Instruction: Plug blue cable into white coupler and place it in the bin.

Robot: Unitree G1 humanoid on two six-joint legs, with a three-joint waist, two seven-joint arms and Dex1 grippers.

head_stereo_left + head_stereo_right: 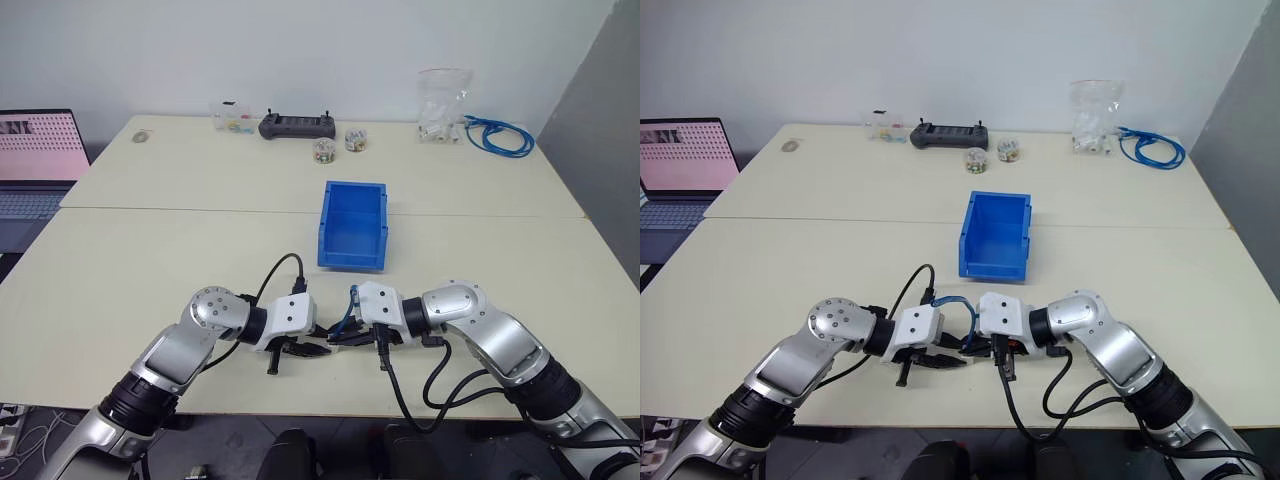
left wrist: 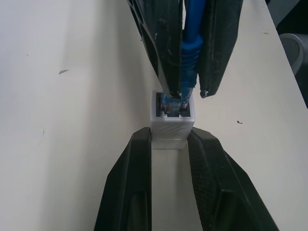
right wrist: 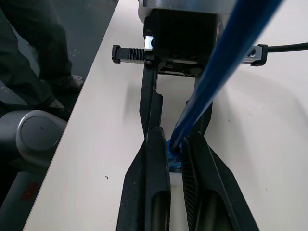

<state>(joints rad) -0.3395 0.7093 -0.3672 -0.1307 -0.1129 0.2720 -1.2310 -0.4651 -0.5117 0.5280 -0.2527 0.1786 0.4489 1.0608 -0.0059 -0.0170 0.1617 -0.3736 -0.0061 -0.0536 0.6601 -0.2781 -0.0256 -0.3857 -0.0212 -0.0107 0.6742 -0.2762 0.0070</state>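
Near the front edge, head views: I see my left gripper (image 1: pixel 322 351) and right gripper (image 1: pixel 335 340) meeting tip to tip, low over the cream table (image 1: pixel 150 260), close to its near edge.
Bin: the bin (image 1: pixel 353 225) sits just beyond the two grippers, apart from them, its lowered lip facing me, with bare tabletop to either side.
Far edge: a black controller (image 1: pixel 298 125), two small jars (image 1: pixel 337 146), a clear bag (image 1: pixel 442 105) and a coiled blue bundle (image 1: pixel 498 135) line the back, well away from my hands.
Room: a laptop (image 1: pixel 38 160) stands off the table's left side; a pale wall closes the back.
Left wrist view: my left gripper's fingers (image 2: pixel 130 187) are nearly closed, pinching the white coupler (image 2: pixel 172 126) between their tips. The blue cable (image 2: pixel 190 53) has its clear plug in the coupler's opening; I cannot tell whether it is fully seated.
Right wrist view: my right gripper's fingers (image 3: pixel 156 183) are clamped tight on the blue cable's plug end, and the cable runs up and away across the picture. Bare table lies on both sides; the table edge drops off close on one side.
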